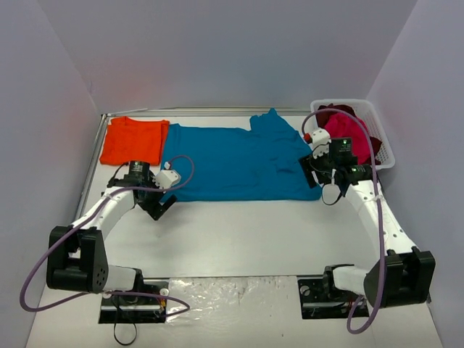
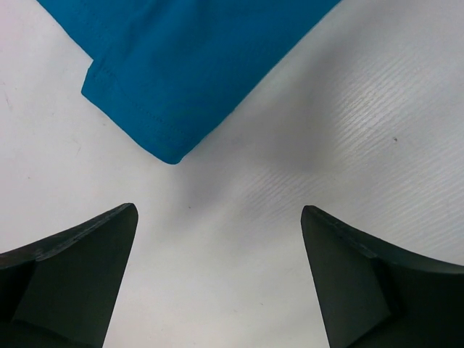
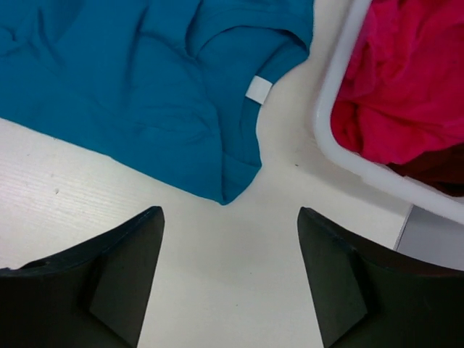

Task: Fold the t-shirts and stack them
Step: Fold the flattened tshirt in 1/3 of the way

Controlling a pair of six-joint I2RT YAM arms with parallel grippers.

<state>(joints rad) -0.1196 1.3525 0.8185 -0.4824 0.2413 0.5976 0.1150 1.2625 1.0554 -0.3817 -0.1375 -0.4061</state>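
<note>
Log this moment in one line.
left gripper: open, empty, by teal t-shirt hem corner | right gripper: open, empty, by its collar end | orange t-shirt: far left | magenta t-shirt: in basket

A teal-blue t-shirt (image 1: 232, 163) is spread flat mid-table, with a folded orange t-shirt (image 1: 133, 140) laid just beside it. A magenta-pink t-shirt (image 1: 346, 130) and a dark red t-shirt (image 3: 435, 165) are bunched in a basket (image 1: 384, 141).

Left arm (image 1: 101, 212) and right arm (image 1: 382, 214) white-shelled, bulky black motor housings at joints, lilac cables (image 1: 43, 264) looped alongside each, black base plates (image 1: 134, 310), matte black wedge-shaped fingers (image 2: 72, 283).
</note>
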